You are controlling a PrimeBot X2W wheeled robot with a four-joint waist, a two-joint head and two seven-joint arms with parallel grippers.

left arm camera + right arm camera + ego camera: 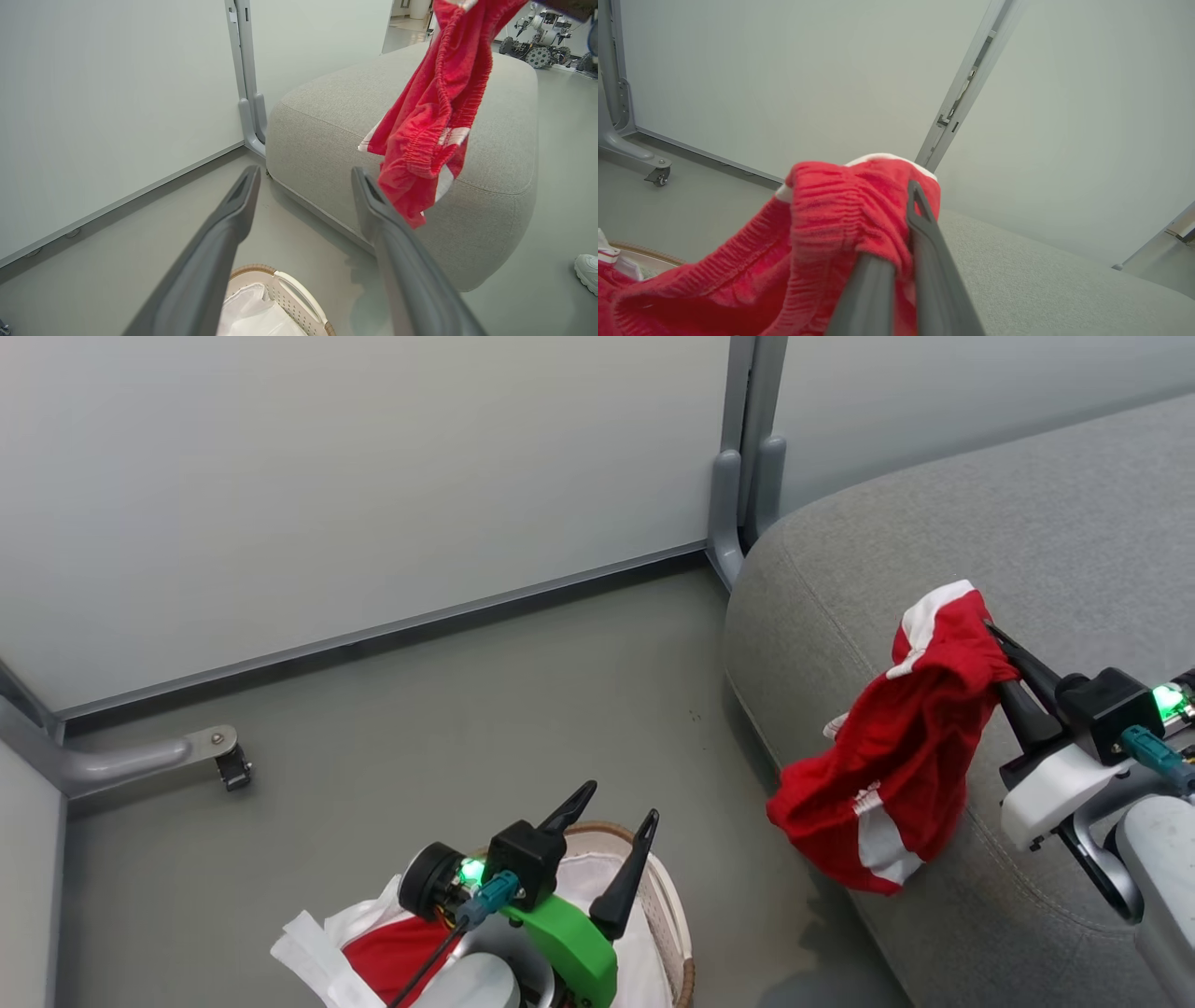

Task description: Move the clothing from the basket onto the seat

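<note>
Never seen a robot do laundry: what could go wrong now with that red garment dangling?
The right fingers pinch just a bunched bit of the red garment, so it might slip out early. It hangs near the rounded edge of the seat; released here, it could slide to the floor.

Ribbed red cloth clothing [896, 747], grey woven seat [1027, 541], perforated plastic basket [292, 298]

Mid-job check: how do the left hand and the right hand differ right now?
The left hand is open and empty; the right hand is shut on a red garment. The left hand sits low over the basket; the right hand is raised by the seat, the garment hanging from it. Both are dark and two-fingered.
</note>
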